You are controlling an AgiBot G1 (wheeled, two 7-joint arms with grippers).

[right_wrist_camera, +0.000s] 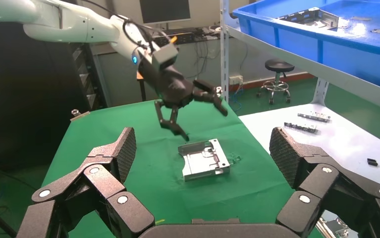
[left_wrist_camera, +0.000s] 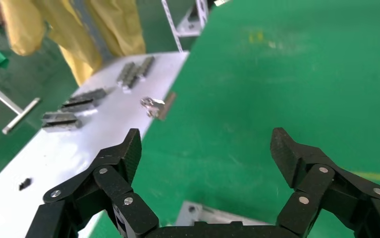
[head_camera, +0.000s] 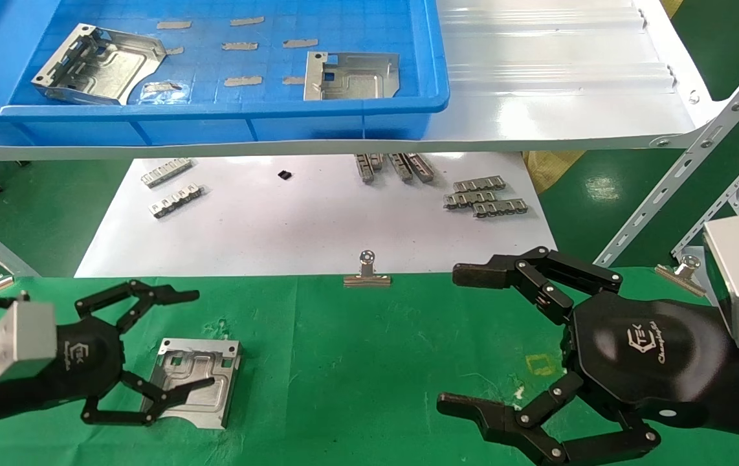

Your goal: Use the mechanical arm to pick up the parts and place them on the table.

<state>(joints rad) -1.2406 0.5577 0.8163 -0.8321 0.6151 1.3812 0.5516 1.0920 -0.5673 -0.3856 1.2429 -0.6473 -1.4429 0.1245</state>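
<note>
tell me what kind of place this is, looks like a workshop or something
Probably a factory-style robot test bench: stamped metal parts in a blue bin on a slotted-angle rack, a green cloth table, and both grippers, left and right, open above it.

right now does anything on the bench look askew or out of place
Nothing is spilled or damaged. The one part on the green table, a stamped plate, lies flat, slightly skewed to the table edge. The left gripper hangs open above it, not touching. The right gripper is open and empty.
</note>
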